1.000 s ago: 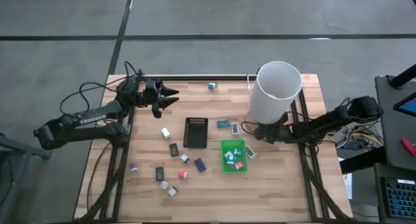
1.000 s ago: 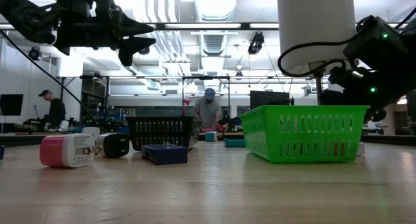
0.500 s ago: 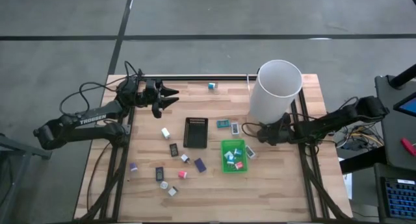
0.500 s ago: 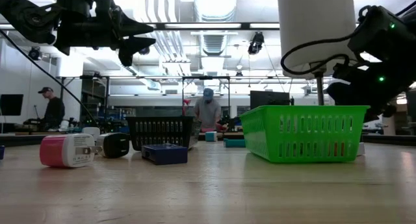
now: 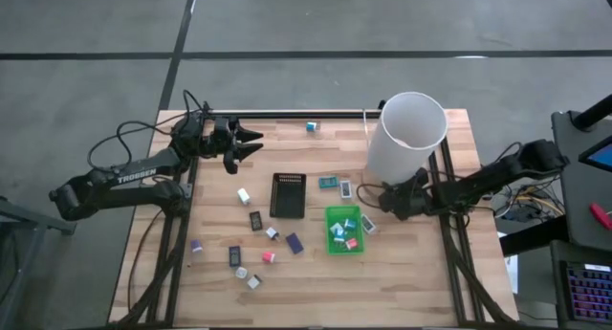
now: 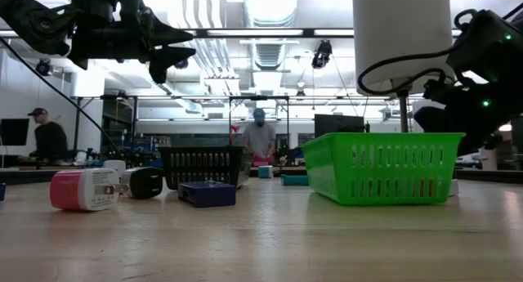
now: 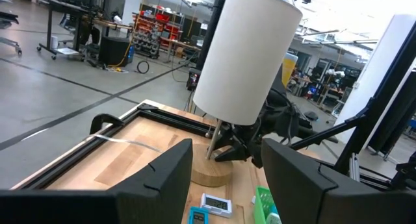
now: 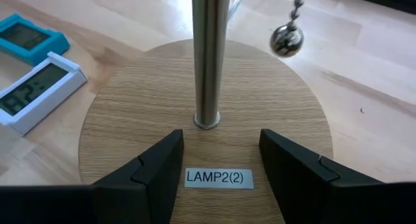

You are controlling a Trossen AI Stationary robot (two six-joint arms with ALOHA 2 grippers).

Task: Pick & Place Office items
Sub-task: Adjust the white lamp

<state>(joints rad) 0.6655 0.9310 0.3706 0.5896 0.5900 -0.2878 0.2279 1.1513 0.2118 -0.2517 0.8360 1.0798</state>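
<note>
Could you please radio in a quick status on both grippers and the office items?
Left gripper open, raised at the table's far left. Right gripper open, facing the lamp pole. Office items mostly loose; some in green tray.

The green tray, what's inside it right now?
The green tray holds several small office items, white, teal and pink-red, seen from above. Anything lying beneath them is covered, and from table height its mesh wall hides most of them.
</note>
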